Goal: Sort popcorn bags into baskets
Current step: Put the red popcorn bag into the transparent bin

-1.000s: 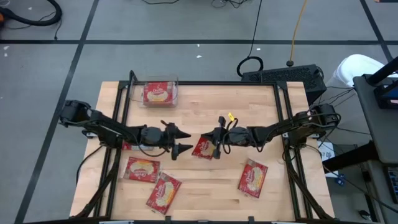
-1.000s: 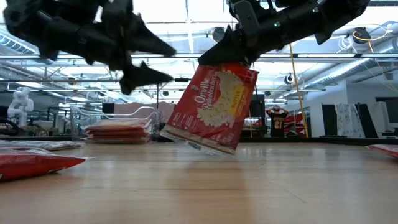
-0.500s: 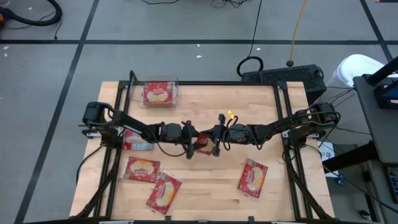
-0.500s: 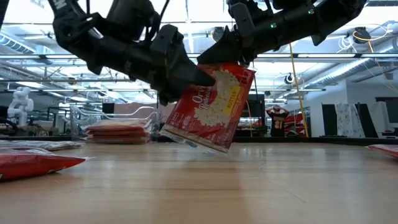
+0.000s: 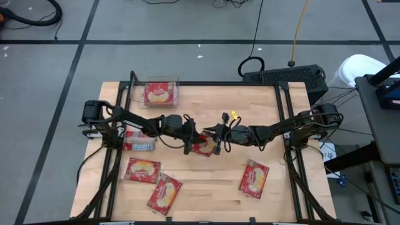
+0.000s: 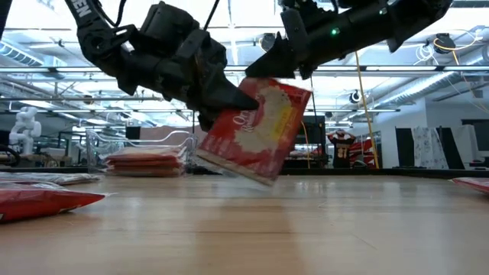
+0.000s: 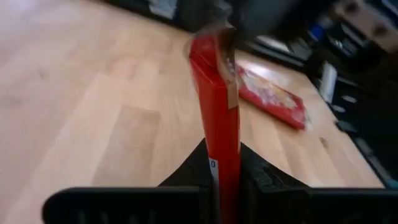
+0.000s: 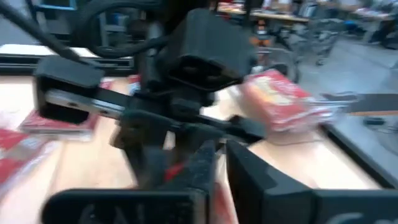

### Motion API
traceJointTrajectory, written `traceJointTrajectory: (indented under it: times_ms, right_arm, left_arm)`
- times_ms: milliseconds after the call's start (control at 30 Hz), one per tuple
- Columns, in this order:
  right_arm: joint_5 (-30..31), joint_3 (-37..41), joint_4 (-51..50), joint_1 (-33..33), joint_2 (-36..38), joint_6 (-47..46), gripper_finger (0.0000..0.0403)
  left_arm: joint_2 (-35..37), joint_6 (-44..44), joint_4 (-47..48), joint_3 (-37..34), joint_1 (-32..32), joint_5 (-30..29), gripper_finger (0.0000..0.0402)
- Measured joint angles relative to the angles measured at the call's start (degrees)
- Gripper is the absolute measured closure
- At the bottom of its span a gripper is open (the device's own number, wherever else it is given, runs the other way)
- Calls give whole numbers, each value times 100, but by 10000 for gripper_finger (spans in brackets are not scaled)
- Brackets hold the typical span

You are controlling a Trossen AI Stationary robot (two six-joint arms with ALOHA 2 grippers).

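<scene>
The left fingers [image 5: 192, 139] have closed on the mid-desk bag [image 5: 203, 146]; the right fingers [image 5: 217, 138] are loosening. Six flat red bags: one in the clear bin [image 5: 160, 93], far left.

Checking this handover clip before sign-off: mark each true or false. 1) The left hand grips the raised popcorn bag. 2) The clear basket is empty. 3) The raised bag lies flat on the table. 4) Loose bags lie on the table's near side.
1) True: the left hand is clamped on the raised popcorn bag, with the right hand at its top edge.
2) False: the clear basket already holds a red bag.
3) False: it hangs tilted above the table.
4) True: loose bags lie there.
</scene>
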State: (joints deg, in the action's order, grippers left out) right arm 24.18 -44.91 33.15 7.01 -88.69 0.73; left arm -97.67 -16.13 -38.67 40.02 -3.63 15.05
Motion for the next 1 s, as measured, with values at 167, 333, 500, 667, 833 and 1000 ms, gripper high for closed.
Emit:
traceJointTrajectory:
  times_ms: [167,333,500,667,833,1000]
  right_arm:
    - [308,291,-137,72,561,-175,315]
    - [270,913,-133,106,1116,-497,279]
    - [198,1648,78,161,1401,-1051,267]
    - [-463,2141,852,201,1376,-1265,266]
    - [-502,2364,970,337,1375,-1401,266]
    - [-500,2498,959,518,1375,-1532,266]
  left_arm:
    - [683,117,1309,58,-124,186,358]
    - [1615,778,3261,483,-290,148,372]
    - [2150,1555,5701,1385,-511,-256,369]
    - [2128,2339,7775,2582,-773,-925,354]
    - [2079,3062,8906,3490,-1183,-1375,367]
    - [2075,3702,9637,4074,-1820,-2011,365]
